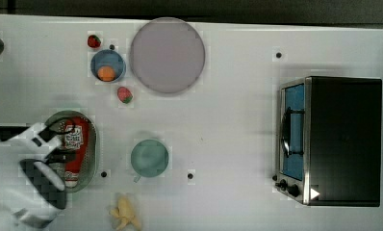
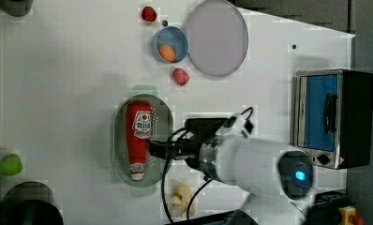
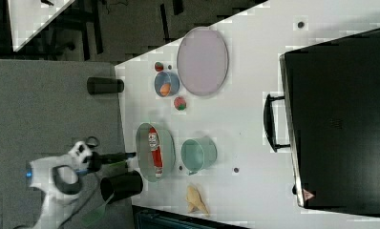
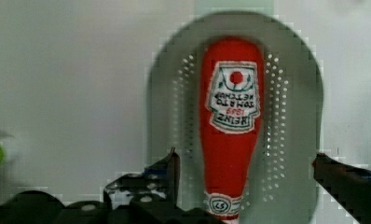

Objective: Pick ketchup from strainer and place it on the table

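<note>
Red ketchup (image 4: 231, 126) lies lengthwise in the pale green strainer (image 4: 174, 70) as the gripper (image 4: 246, 163), jaws spread at 3 and 9 o'clock astride its neck, should descend squarely before pinching.

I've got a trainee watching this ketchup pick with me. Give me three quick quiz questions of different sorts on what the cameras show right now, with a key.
1. True or false: the ketchup lies inside the strainer.
2. Multiple choice: in the wrist view, the claw is (A) shut on the bottle, (B) open, one finger on each side of the bottle's neck, (C) holding the green cup.
3. Fill in: in the top view, the orange ball sits in the small ____ bowl.

Key: 1 true; 2 B; 3 blue.
</note>
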Controlling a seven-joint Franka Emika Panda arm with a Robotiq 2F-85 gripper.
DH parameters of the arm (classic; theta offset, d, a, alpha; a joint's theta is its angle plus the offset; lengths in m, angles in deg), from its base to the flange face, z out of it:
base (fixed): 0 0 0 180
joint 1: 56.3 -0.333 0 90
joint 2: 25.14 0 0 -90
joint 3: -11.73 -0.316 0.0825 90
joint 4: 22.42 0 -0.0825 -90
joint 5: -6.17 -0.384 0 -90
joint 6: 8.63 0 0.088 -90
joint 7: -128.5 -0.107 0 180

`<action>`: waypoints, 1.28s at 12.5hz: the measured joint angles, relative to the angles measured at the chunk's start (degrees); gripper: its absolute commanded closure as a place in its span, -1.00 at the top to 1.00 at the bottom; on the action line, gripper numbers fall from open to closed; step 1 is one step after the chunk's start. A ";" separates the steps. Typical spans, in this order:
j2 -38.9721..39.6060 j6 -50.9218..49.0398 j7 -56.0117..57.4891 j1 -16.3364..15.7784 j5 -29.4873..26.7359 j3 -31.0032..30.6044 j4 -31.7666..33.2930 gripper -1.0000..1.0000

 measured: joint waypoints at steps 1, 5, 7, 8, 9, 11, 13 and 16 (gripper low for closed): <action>2.19 2.97 -1.03 0.16 0.31 0.17 1.79 1.00; 10.26 10.63 -7.52 0.67 9.46 1.90 3.69 1.00; 14.99 11.64 -8.84 1.04 14.37 1.96 2.35 1.00; 16.92 11.81 -9.26 0.83 16.30 2.27 1.68 1.00; 18.46 12.03 -9.61 0.72 17.17 2.41 1.01 1.00; 19.88 12.03 -10.55 -0.24 19.91 3.92 -0.45 1.00; 21.65 12.31 -11.95 -0.65 20.76 4.50 -1.79 1.00; 23.80 12.42 -13.91 -2.93 22.02 7.05 -4.48 0.67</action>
